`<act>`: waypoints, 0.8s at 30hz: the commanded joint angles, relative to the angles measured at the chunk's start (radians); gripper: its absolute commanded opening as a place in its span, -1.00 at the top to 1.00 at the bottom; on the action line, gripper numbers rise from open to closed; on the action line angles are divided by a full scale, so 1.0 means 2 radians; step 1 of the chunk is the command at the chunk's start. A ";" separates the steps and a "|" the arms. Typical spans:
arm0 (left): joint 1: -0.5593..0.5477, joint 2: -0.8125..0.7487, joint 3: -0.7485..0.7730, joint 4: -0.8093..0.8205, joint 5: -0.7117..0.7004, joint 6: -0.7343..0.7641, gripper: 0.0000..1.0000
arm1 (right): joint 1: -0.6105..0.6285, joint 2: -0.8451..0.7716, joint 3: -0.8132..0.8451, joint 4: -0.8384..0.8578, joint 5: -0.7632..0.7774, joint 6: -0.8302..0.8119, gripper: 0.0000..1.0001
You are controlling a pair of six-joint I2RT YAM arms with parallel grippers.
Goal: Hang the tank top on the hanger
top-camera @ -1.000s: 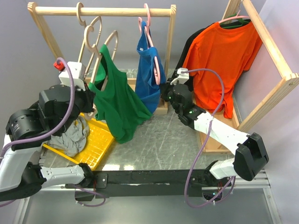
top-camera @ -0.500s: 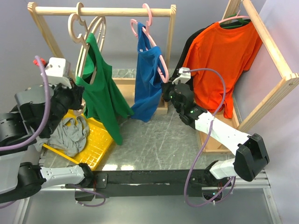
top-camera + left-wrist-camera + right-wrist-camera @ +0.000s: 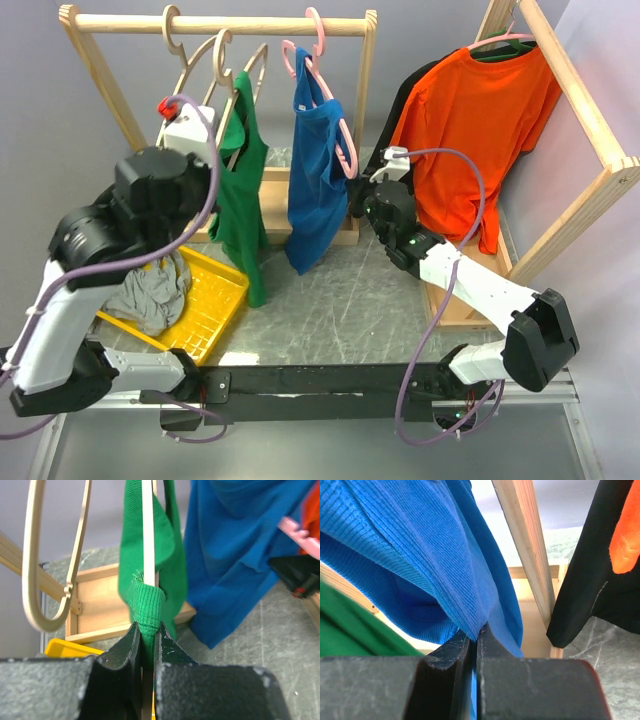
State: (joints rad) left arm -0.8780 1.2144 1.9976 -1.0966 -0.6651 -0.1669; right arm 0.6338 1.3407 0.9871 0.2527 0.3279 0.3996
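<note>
The dark green tank top (image 3: 246, 210) hangs on the pale beige hanger (image 3: 218, 72), whose hook is up by the wooden rail (image 3: 250, 24); I cannot tell if it rests on it. My left gripper (image 3: 222, 188) is shut on the hanger's lower bar with green cloth bunched around it. In the left wrist view the jaws (image 3: 146, 632) pinch the green cloth (image 3: 149, 605) and the beige bar (image 3: 148, 540). My right gripper (image 3: 352, 203) is shut on the edge of the blue tank top (image 3: 315, 170), also in the right wrist view (image 3: 476, 635).
The blue top (image 3: 420, 555) hangs on a pink hanger (image 3: 345, 150). An empty beige hanger (image 3: 35, 580) hangs at the left of the rail. A yellow basket (image 3: 215, 300) holds a grey garment (image 3: 150, 290). An orange T-shirt (image 3: 480, 110) and a black garment (image 3: 590, 580) hang on the right rack.
My left arm swung left, then back right and up, carrying the hanger and green top closer to the rail. The green top now hangs narrower. My right gripper stayed on the blue top.
</note>
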 commanded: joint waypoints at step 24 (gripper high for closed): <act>0.247 0.126 0.127 0.096 0.294 0.002 0.98 | -0.005 -0.034 -0.016 0.010 -0.024 0.013 1.00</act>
State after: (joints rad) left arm -0.4213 1.4494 2.1666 -1.0145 -0.1627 -0.1501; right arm 0.6331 1.3186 0.9722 0.2523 0.2852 0.4114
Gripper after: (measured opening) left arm 0.103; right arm 0.061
